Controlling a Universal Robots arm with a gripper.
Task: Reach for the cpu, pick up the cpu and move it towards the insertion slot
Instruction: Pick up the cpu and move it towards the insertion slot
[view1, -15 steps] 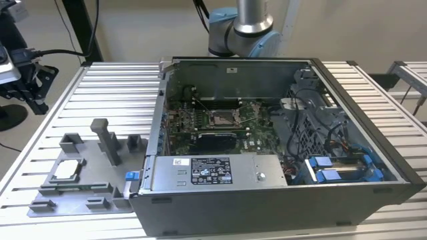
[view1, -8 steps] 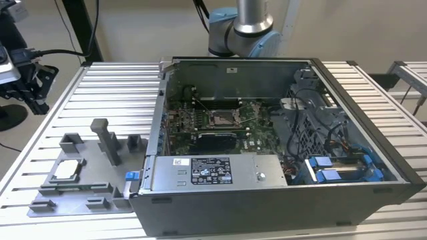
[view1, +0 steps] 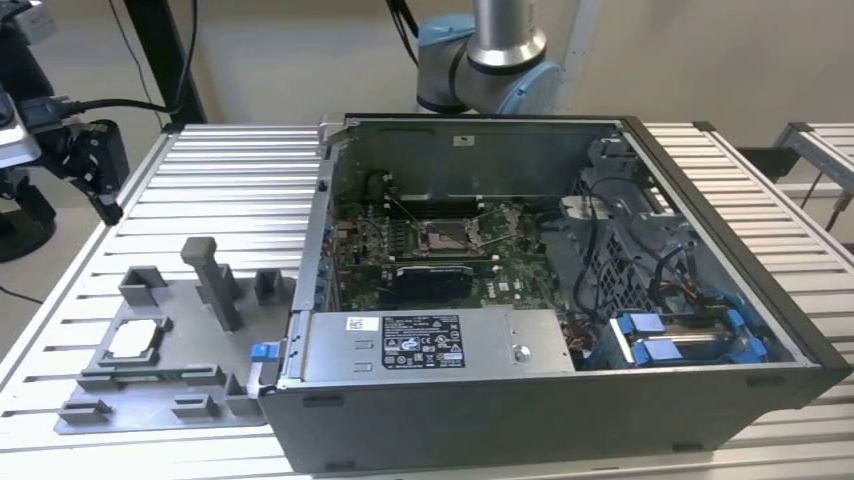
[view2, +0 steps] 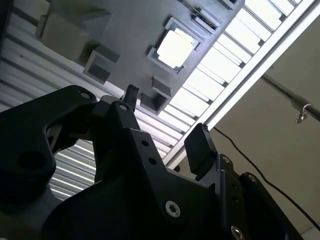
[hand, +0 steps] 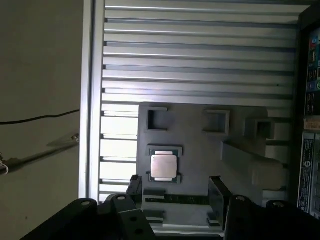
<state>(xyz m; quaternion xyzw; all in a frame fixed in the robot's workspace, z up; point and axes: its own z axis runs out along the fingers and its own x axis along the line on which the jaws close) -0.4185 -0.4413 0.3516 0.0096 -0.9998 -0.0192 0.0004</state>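
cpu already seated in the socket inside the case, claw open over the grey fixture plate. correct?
Not quite. The cpu is not in the insertion slot. It lies in a pocket of the grey fixture plate on the table beside the case, as the first wrist view shows. The rest holds: the claw is open over the plate.

grey fixture plate (view1: 140, 403); open computer case (view1: 534, 420)

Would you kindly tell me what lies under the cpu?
The cpu sits in a recessed pocket of the grey fixture plate on the slatted table. The chip hides the pocket's floor.
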